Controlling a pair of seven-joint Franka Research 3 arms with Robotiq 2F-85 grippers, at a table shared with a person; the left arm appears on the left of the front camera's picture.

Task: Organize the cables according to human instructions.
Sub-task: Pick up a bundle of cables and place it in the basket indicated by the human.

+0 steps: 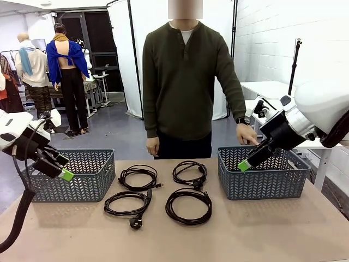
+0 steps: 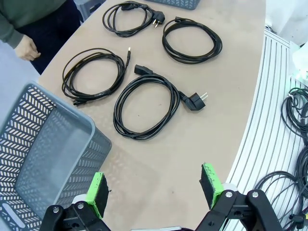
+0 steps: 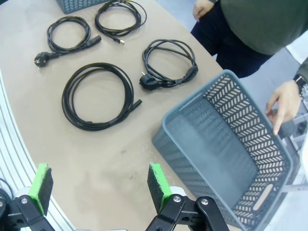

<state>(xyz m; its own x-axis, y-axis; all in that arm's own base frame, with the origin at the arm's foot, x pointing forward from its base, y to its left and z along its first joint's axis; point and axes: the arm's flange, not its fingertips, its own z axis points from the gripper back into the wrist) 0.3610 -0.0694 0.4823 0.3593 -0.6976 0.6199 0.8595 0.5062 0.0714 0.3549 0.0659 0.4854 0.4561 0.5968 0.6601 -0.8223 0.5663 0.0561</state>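
Several black coiled cables lie on the table between two baskets. The far pair is one coil (image 1: 138,176) on the left and one (image 1: 189,173) on the right; the near pair is a coil (image 1: 127,203) with a round plug and a larger coil (image 1: 188,206). My left gripper (image 1: 65,173) hangs open over the left basket's near corner, with the plugged coil (image 2: 144,106) ahead of it. My right gripper (image 1: 244,165) hangs open beside the right basket's near wall, nothing between its pads (image 3: 158,179).
A grey lattice basket (image 1: 90,185) stands at the table's left and another (image 1: 262,188) at the right, both holding nothing. The person stands at the far edge, one hand (image 1: 248,134) with fingers on the right basket's far rim (image 3: 274,137).
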